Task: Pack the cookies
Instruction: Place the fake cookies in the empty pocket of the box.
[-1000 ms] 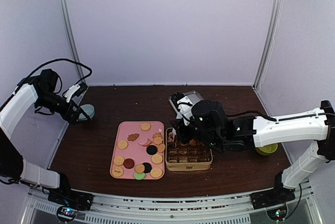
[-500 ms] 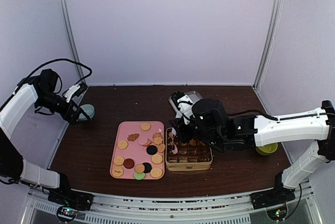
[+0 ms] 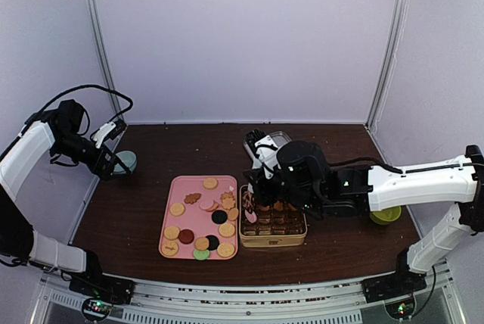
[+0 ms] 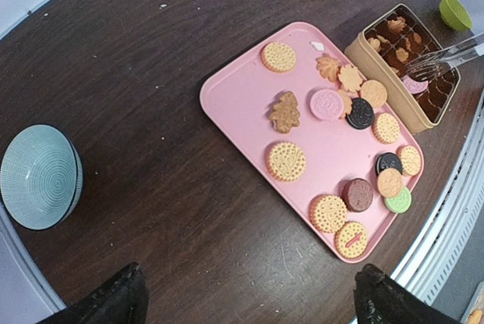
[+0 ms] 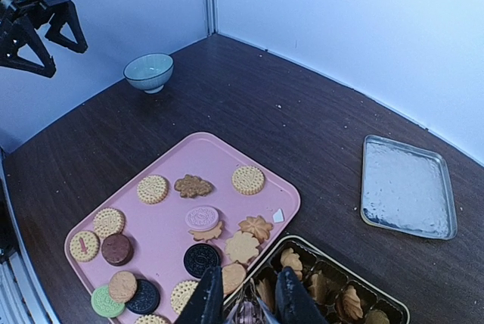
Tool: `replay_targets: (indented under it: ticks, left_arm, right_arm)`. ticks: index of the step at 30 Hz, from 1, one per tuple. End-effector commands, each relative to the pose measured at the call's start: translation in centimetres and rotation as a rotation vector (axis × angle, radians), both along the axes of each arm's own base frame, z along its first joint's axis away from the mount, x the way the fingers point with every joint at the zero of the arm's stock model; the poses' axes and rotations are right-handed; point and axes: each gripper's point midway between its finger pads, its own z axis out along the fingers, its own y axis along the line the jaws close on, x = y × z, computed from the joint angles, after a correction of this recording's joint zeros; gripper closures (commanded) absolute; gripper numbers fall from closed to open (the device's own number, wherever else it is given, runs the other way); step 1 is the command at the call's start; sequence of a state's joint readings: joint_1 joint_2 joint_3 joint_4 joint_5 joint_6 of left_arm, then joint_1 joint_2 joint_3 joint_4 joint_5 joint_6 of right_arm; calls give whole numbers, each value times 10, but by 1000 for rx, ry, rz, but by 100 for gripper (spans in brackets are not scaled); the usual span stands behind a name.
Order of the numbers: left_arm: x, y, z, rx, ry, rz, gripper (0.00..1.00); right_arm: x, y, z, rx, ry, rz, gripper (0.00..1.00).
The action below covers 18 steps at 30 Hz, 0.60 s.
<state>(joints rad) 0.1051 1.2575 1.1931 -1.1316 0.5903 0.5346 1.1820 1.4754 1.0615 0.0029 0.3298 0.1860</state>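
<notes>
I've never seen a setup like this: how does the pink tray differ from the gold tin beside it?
The pink tray is shallow and flat, while the gold tin is deeper with upright walls. The tray's cookies lie loose on one open surface; the tin is split into small compartments. The tray covers more table than the tin. Both are rectangular, hold cookies and sit side by side.

Free room and obstructions on the table
Bare surface between bowl and pink tray; cookies crowd the tray; right arm overhangs the gold tin; lid behind, green cup far right.
</notes>
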Motion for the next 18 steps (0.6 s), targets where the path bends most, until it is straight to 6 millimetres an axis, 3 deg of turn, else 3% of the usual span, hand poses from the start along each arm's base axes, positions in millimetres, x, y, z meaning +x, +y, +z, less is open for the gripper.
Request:
replay_targets:
  ticks: [1, 18]
  left_arm:
    - [-2, -3, 4, -19, -13, -21, 2]
    - [-5, -4, 10, -25, -14, -21, 2]
  right_arm:
    - [-3, -1, 23, 35, -27, 2, 87]
    - [-14, 18, 18, -25, -50, 140, 93]
